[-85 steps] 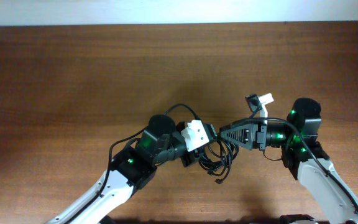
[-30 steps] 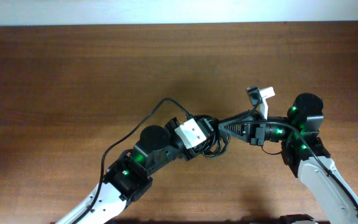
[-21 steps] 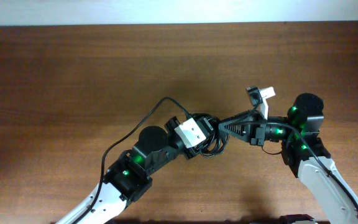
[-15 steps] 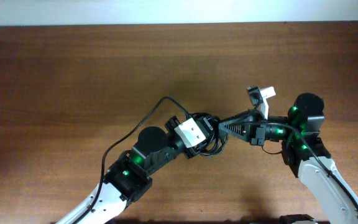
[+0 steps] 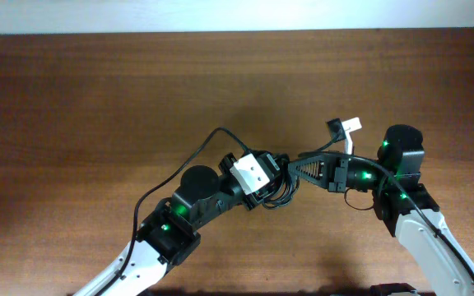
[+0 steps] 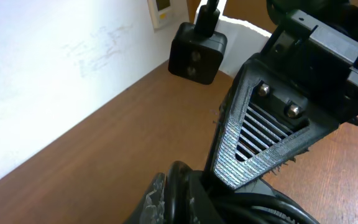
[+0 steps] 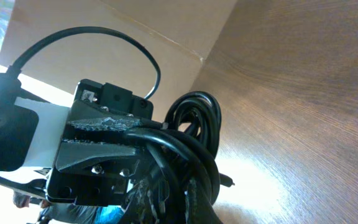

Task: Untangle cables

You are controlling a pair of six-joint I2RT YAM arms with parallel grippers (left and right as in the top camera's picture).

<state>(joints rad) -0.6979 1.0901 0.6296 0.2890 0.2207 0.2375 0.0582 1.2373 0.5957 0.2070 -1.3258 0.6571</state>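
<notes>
Gripping the cables (image 5: 280,194) from both sides: the left tool (image 5: 275,170) is coming in from the lower left and the right tool (image 5: 294,168) from the right, tips almost touching over mid-bench (image 5: 97,99). Both are clenching on strands. In the right wrist view the cords (image 7: 194,134) are looping in a tight black bundle beside the left tool and running down into the right tool's fingers (image 7: 157,199). In the left wrist view a black loop (image 6: 180,180) is sitting between the left tool's fingers (image 6: 154,198), with the right tool's ribbed finger (image 6: 257,140) pressing in just above it. From overhead the bundle is gathered as a small coil right at the two tips, well clear of the bench surface. Strands are overlapping too tightly to separate one from another.
</notes>
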